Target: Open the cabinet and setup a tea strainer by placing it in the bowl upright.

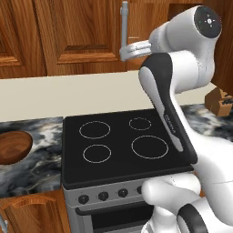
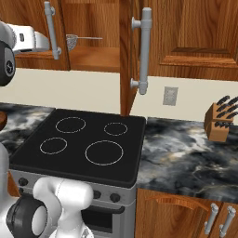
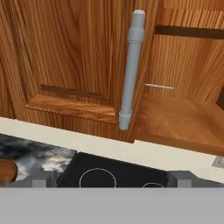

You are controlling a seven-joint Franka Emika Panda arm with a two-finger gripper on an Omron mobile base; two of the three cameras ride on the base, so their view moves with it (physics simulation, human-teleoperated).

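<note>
The gripper [image 3: 112,178] is hovering in front of the cabinet [image 3: 70,65] with its fingers spread wide and nothing between them; in the hand view only the two grey tips are showing at the bottom edge, and in the left base view the robot's own forearm is covering most of the hand. Below the gripper the black stove [image 2: 79,144] is standing between the marble counters [image 2: 186,158]. Low and to the gripper's left the bowl [image 1: 13,146] is sitting on the counter, cut off by the frame edge in every view. Just ahead of the fingers the left door's grey handle [image 3: 131,70] is standing upright. Past it, to the right, the open compartment is showing its wooden shelf [image 3: 183,120]. Farthest back on that shelf the tea strainer [image 2: 72,42] is resting, its mesh basket small and blurry, and in the hand view only its thin handle is peeking out from behind the door's edge. A knife block [image 2: 222,118] is standing well off to the right.
</note>
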